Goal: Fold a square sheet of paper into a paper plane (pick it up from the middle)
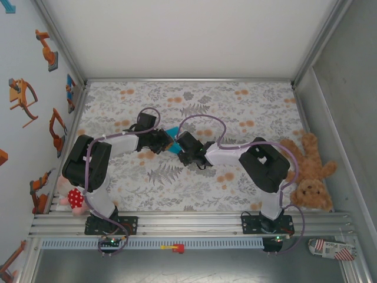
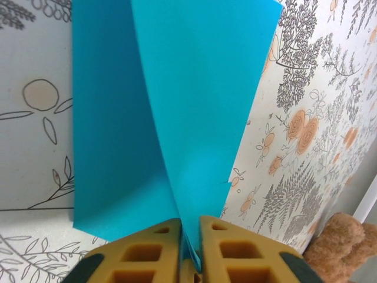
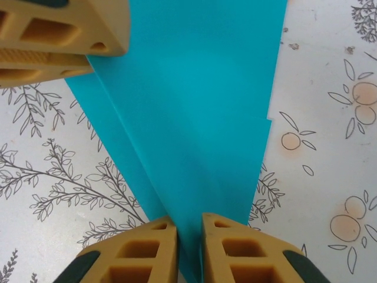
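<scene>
Left pincer (image 2: 189, 231) and right pincer (image 3: 188, 229) each slightly open around folded turquoise paper (image 2: 194, 106).

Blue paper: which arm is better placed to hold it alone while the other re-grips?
Probably right: the right gripper is around the blue paper where its folds converge; the left gripper is around its far side edge.

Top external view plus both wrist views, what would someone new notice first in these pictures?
The bright turquoise paper stands out first. It sits mid-table, folded along a crease and straddled at opposite ends by the left hand and the right hand. After that come the busy floral tablecloth and the brown teddy bear lying at the table's right edge.
</scene>
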